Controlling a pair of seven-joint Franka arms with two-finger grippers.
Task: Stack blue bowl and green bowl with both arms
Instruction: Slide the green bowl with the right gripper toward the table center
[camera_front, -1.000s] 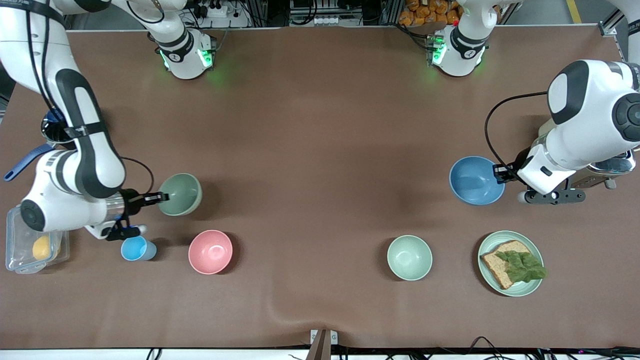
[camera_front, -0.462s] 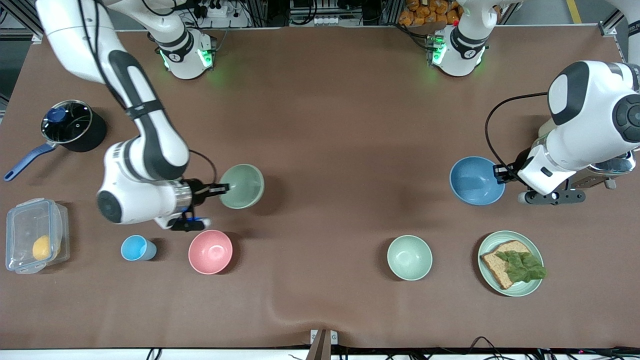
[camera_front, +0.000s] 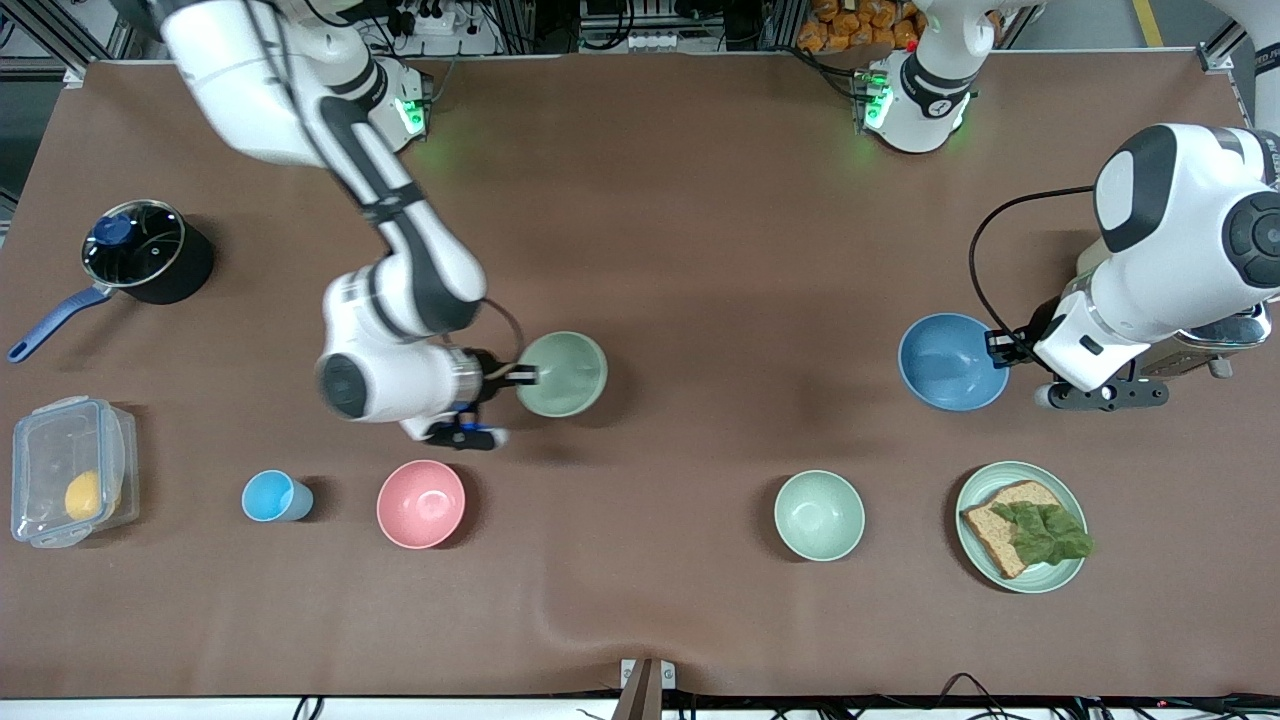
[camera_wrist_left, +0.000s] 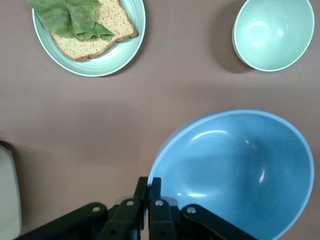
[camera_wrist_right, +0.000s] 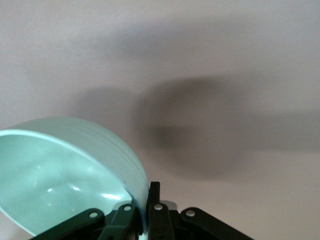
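Green bowl: pinched at rim by right gripper, airborne over table's middle. Blue bowl: rim clamped by left gripper, near left arm's end. Advice: carry level, centre before nesting.

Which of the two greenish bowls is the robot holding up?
The green bowl, the duller sage one: the right gripper is shut on its rim, over the middle of the table. The paler mint bowl sits alone beside the sandwich plate.
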